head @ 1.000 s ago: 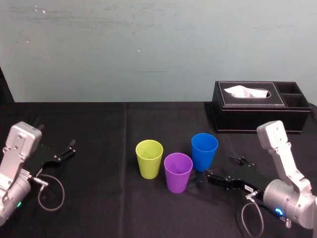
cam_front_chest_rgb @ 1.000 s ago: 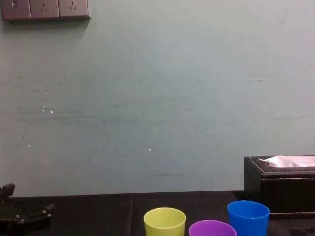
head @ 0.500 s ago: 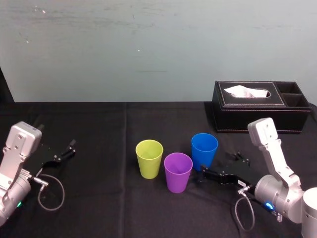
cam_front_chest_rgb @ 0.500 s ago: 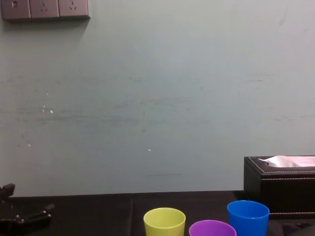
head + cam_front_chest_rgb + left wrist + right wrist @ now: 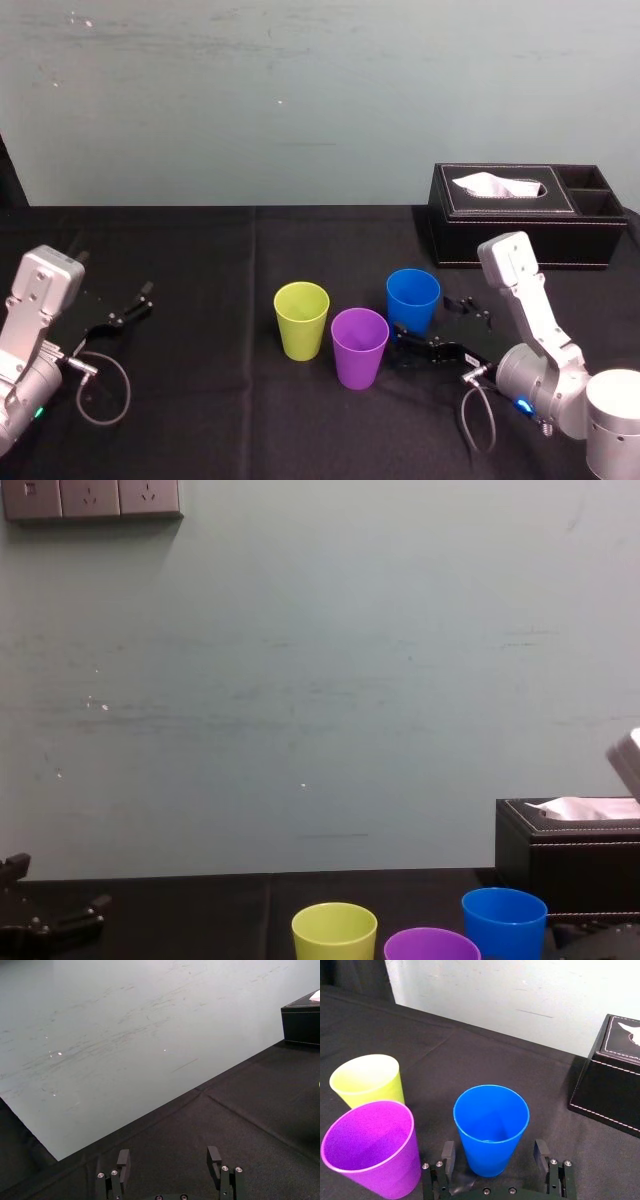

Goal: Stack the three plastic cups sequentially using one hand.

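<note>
Three plastic cups stand upright on the black table: a yellow-green cup (image 5: 301, 318) on the left, a purple cup (image 5: 359, 345) nearest me and a blue cup (image 5: 413, 301) on the right. In the right wrist view the blue cup (image 5: 491, 1129) stands between the two fingers of my right gripper (image 5: 493, 1152), with a small gap on each side. That right gripper (image 5: 426, 318) is open and low at the blue cup's base. The purple cup (image 5: 371, 1146) and the yellow-green cup (image 5: 366, 1079) stand just to its left, close together.
A black leather tissue box (image 5: 525, 213) stands at the back right, behind the right arm. My left gripper (image 5: 130, 304) rests open at the table's left, far from the cups, with a grey cable loop (image 5: 103, 388) beside it. The pale wall runs behind the table.
The right arm has moved forward and to the left. Its open fingers now stand on either side of the blue cup. The cups and the left arm have not moved.
</note>
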Robot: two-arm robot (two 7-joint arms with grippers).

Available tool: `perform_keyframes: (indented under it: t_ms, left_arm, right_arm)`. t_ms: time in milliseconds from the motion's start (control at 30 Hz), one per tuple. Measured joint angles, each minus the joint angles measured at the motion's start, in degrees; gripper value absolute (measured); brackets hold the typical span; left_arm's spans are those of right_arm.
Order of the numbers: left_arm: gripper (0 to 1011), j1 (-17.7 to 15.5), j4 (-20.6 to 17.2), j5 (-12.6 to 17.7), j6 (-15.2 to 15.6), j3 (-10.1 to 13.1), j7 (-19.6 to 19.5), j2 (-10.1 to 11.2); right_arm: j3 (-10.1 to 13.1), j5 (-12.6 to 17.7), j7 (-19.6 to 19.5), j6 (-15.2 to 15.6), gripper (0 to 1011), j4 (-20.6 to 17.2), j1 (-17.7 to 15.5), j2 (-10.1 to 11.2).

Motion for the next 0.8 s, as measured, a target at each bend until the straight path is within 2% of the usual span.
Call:
perform_keyframes:
  t_ms: [800]
  left_arm:
    - [1000, 0.0, 0.0, 0.0, 0.0, 0.0, 0.0, 0.0]
  right_arm:
    - [1.8, -3.3, 0.5, -0.6, 1004, 5.5, 2.2, -4.3]
